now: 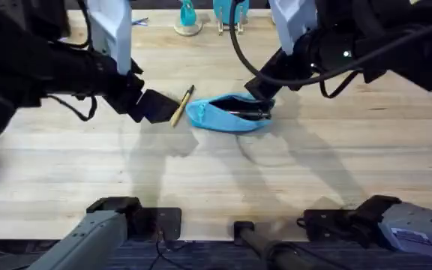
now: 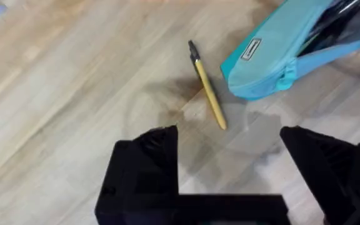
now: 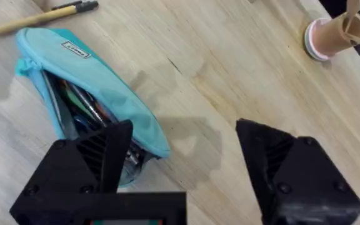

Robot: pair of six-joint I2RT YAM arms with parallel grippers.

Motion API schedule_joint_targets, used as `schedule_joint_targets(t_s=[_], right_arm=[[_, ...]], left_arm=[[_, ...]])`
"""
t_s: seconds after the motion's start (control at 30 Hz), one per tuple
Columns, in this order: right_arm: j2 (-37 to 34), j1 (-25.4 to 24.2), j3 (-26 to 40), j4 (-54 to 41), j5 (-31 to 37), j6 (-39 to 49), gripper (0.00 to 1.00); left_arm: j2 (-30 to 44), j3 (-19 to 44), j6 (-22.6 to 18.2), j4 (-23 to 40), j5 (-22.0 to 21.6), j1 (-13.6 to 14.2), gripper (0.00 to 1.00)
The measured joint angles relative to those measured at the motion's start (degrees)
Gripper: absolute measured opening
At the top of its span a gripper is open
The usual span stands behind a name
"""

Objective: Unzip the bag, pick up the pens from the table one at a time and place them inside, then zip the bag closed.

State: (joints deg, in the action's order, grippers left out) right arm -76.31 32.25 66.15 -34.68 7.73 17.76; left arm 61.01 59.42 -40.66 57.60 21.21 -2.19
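Observation:
The light blue bag (image 1: 227, 116) lies mid-table with its zip open, and slim dark and silvery items show inside it (image 3: 86, 109). A yellow pen (image 1: 181, 105) with a dark end rests on the table (image 1: 216, 180) just left of the bag, also seen from both wrists (image 2: 209, 95) (image 3: 39, 19). My left gripper (image 1: 156, 106) hovers open right beside that pen; in its own view (image 2: 230, 159) the pen lies ahead of the fingers. My right gripper (image 1: 261, 90) hangs open over the bag's right end (image 3: 180, 156), one finger (image 3: 102, 153) above the opening (image 2: 330, 25).
Teal-handled tools in stands (image 1: 188, 19) sit at the table's far edge, with another teal object (image 1: 231, 11) beside them. A tan cup with wooden sticks in it stands on the wood beyond the right gripper. Bare wood stretches in front of the bag.

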Motion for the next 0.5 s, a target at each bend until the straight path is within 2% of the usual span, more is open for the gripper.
schedule_joint_targets(t_s=[0.17,0.5], right_arm=[[0.0,0.0,0.0,0.0,0.0,0.0,0.997],[0.0,0.0,0.0,0.0,0.0,0.0,0.997]], left_arm=[[4.9,0.0,0.3,-0.2,-1.5,0.0,0.993],[13.3,0.0,0.4,-0.5,-1.8,0.0,0.996]])
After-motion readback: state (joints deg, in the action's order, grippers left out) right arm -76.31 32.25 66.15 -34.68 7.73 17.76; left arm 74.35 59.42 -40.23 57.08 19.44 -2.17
